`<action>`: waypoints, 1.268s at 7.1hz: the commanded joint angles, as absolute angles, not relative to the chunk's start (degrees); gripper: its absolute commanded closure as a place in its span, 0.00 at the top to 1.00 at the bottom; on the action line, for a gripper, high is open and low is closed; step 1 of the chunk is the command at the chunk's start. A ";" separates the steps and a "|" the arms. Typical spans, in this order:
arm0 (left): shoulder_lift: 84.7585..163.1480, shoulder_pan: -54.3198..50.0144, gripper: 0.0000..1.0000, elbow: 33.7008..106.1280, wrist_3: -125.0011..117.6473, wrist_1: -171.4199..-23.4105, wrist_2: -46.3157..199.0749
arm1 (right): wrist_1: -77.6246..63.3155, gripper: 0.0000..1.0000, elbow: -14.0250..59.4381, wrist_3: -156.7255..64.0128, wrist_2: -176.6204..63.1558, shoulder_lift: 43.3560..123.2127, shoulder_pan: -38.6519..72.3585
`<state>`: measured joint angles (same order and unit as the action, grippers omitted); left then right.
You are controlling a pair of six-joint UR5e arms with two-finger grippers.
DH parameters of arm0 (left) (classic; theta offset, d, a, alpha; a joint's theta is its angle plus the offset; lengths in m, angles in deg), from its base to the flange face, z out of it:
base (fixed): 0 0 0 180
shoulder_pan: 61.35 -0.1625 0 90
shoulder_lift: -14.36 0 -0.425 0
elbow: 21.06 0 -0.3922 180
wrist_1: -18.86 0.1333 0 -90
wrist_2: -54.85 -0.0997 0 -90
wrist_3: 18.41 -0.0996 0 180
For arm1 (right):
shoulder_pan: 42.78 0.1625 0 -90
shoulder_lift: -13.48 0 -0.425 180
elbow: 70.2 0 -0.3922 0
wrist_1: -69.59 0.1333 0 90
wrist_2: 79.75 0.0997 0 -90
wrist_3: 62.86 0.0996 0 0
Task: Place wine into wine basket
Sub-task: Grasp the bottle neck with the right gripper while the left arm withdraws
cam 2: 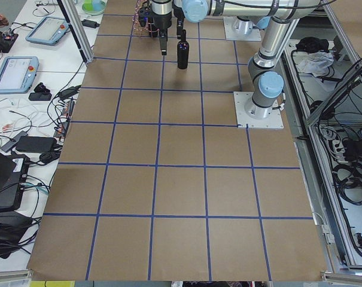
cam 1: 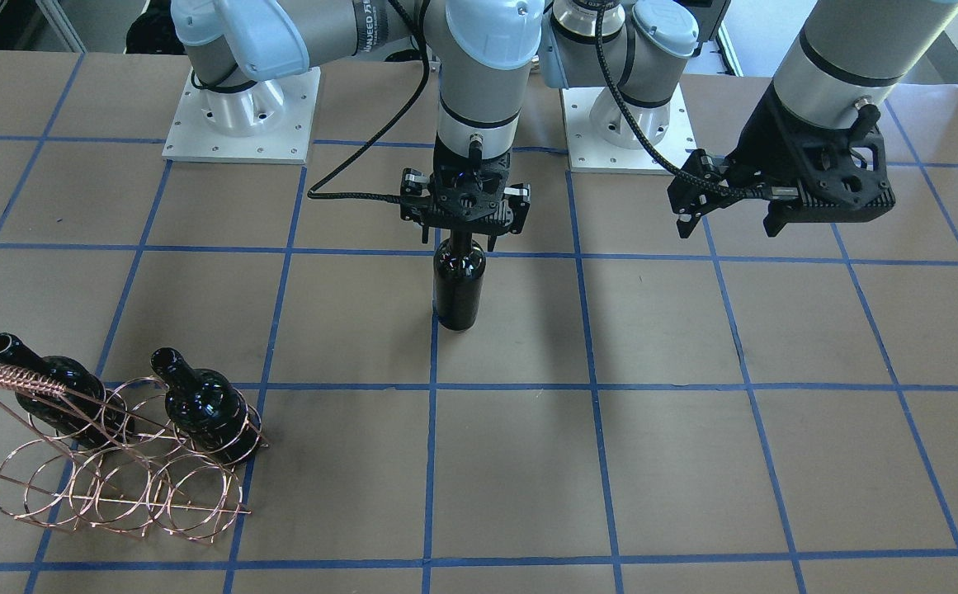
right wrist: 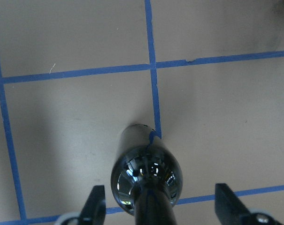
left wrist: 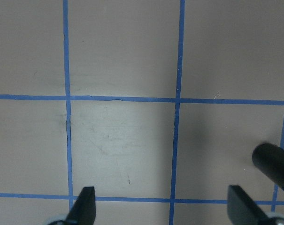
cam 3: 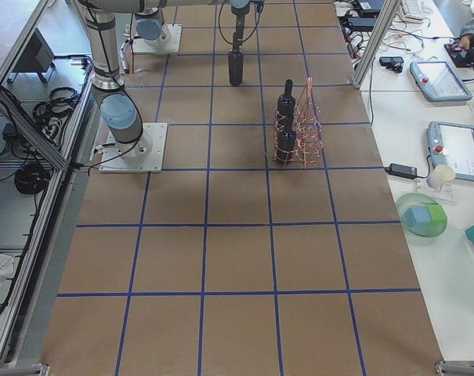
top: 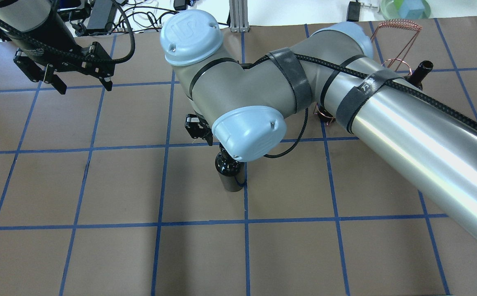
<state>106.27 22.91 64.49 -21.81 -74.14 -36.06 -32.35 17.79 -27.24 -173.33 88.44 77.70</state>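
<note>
Basket [cam 1: 10, 380], one: far side of the table [cam 1: 693, 462] on the robot's right, two bottles [cam 1: 206, 408] [cam 1: 62, 384] lodged in its rings. Wine [cam 1: 459, 285], one: upright mid-table, well apart from the basket. Grippers, two: right gripper [cam 1: 461, 240] spread wide astride the wine's neck, contact indiscernible; left gripper [cam 1: 729, 227] wide, empty.

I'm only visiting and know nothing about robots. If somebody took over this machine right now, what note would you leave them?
Right gripper: open, fingers on either side of the neck of the third wine bottle, not clamped. That bottle stands upright on the table.
Left gripper: open, empty, above bare table.
Done: two wine bottles lie in the wire wine basket.
To do: grip the third bottle, carry it over, and slot it into a free ring.
</note>
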 commanded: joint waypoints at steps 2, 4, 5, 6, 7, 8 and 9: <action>105.85 22.76 1.00 64.73 -21.75 -75.96 -36.21 | -32.27 0.53 18.31 -27.09 -169.95 88.80 77.72; 105.50 22.76 1.00 64.73 -21.75 -76.23 -36.21 | -32.27 0.19 18.31 -27.61 -169.49 88.80 77.63; 105.50 22.76 1.00 64.73 -21.75 -76.23 -36.21 | -32.36 0.08 18.22 -27.96 -169.66 88.80 77.63; 105.50 22.76 1.00 64.73 -21.75 -76.23 -36.21 | -32.36 0.03 17.96 -28.05 -169.84 89.32 77.54; 105.50 22.76 1.00 64.73 -21.75 -76.23 -36.21 | -32.45 0.02 17.34 -28.23 -169.84 91.33 76.15; 105.50 22.76 1.00 64.73 -21.75 -76.32 -36.21 | -31.40 0.02 17.16 -30.93 -170.28 94.74 74.31; 105.50 22.76 1.00 64.73 -21.75 -76.32 -36.21 | -28.70 0.03 16.99 -35.74 -169.93 97.39 69.33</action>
